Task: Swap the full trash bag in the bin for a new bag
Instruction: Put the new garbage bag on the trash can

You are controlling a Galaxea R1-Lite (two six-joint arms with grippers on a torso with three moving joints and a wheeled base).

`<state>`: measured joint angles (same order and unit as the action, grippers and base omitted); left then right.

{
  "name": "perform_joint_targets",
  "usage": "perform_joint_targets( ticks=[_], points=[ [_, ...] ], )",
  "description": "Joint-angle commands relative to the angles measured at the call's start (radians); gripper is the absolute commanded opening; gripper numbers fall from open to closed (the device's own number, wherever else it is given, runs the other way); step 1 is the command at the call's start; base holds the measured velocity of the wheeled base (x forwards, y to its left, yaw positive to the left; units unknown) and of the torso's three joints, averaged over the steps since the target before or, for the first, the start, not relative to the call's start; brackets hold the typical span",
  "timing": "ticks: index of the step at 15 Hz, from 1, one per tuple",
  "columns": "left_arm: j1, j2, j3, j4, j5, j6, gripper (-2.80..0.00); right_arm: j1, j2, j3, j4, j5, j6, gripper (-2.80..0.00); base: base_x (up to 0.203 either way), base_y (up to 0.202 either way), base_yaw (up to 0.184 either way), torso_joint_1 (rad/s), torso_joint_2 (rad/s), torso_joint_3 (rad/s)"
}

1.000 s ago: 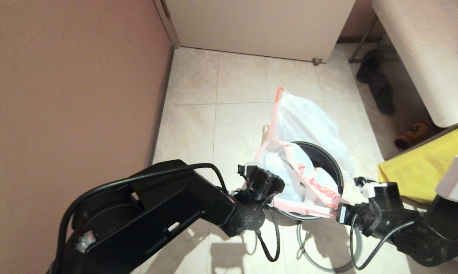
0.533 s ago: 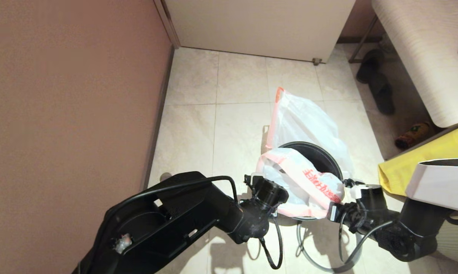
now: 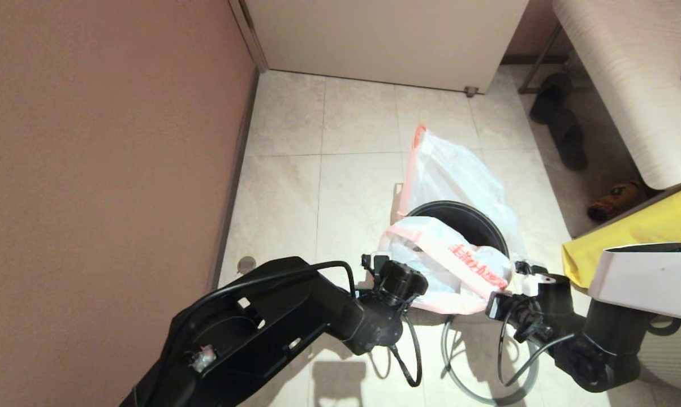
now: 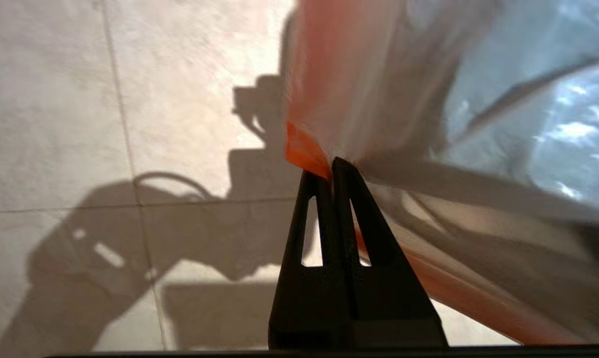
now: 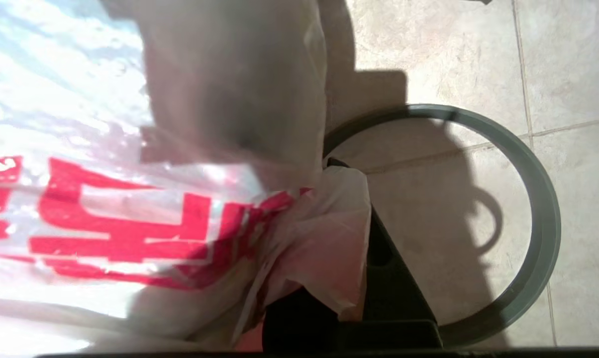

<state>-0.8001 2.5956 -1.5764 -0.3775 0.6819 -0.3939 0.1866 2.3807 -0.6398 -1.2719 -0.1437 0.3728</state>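
Note:
The bin stands on the floor tiles, its glossy black inside showing at the far side. The thin new bag with red print is stretched over the bin's near rim between my two grippers. My left gripper is shut on the bag's orange hem at the left. On the right, the right gripper is shut on a bunched corner of the new bag. The far part of the new bag hangs just behind the bin. The bin's grey hoop lies flat on the floor in front of it.
A brown wall runs along the left, and a pale cabinet stands at the back. To the right are a yellow fabric bag, a bench, dark shoes and a bottle on the floor.
Both grippers have moved down with the new bag, which now lies lower over the bin's near rim. More of the bin's black inside shows.

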Motion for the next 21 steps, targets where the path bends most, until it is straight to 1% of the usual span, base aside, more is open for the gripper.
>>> perform_joint_targets(
  ticks=[1, 3, 5, 8, 10, 12, 13, 15, 17, 18, 21],
  points=[
    [0.005, 0.023, -0.016, -0.003, 0.016, -0.008, -2.8, 0.001, 0.041, -0.001, -0.045, -0.012, 0.001, -2.8, 0.0, 0.0, 0.0, 0.0, 0.0, 0.0],
    [0.012, 0.013, -0.011, -0.005, 0.033, -0.014, -2.8, 0.009, 0.05, 0.001, -0.113, -0.043, 0.001, -2.8, 0.0, 0.0, 0.0, 0.0, 0.0, 0.0],
    [0.018, -0.023, 0.0, -0.028, 0.035, -0.006, -2.8, 0.024, 0.058, 0.003, -0.192, -0.08, 0.002, -2.8, 0.0, 0.0, 0.0, 0.0, 0.0, 0.0],
    [0.045, -0.073, 0.019, -0.032, 0.036, 0.026, -2.8, 0.036, 0.04, -0.013, -0.2, -0.086, 0.002, -2.8, 0.0, 0.0, 0.0, 0.0, 0.0, 0.0],
    [0.104, -0.068, 0.055, -0.038, 0.036, 0.046, -2.8, 0.044, 0.06, -0.066, -0.196, -0.098, -0.003, -2.8, 0.0, 0.0, 0.0, 0.0, 0.0, 0.0],
    [0.157, -0.054, 0.072, -0.068, 0.035, 0.051, -2.8, 0.048, 0.074, -0.136, -0.185, -0.152, -0.026, -2.8, 0.0, 0.0, 0.0, 0.0, 0.0, 0.0],
    [0.17, -0.058, 0.07, -0.084, 0.036, 0.053, -2.8, 0.054, 0.07, -0.126, -0.185, -0.169, -0.03, -2.8, 0.0, 0.0, 0.0, 0.0, 0.0, 0.0],
    [0.161, -0.095, 0.109, -0.09, 0.043, 0.053, -2.8, 0.056, 0.041, -0.107, -0.192, -0.175, -0.03, -2.8, 0.0, 0.0, 0.0, 0.0, 0.0, 0.0],
    [0.117, -0.145, 0.179, -0.105, 0.048, 0.05, -2.8, 0.059, 0.007, -0.056, -0.194, -0.166, -0.029, -2.8, 0.0, 0.0, 0.0, 0.0, 0.0, 0.0],
    [0.104, -0.147, 0.188, -0.133, 0.05, 0.05, -2.8, 0.072, 0.0, -0.049, -0.196, -0.166, -0.03, -2.8, 0.0, 0.0, 0.0, 0.0, 0.0, 0.0],
    [0.102, -0.157, 0.19, -0.141, 0.048, 0.055, -2.8, 0.107, -0.044, -0.009, -0.198, -0.165, -0.031, -2.8, 0.0, 0.0, 0.0, 0.0, 0.0, 0.0]
  ],
)
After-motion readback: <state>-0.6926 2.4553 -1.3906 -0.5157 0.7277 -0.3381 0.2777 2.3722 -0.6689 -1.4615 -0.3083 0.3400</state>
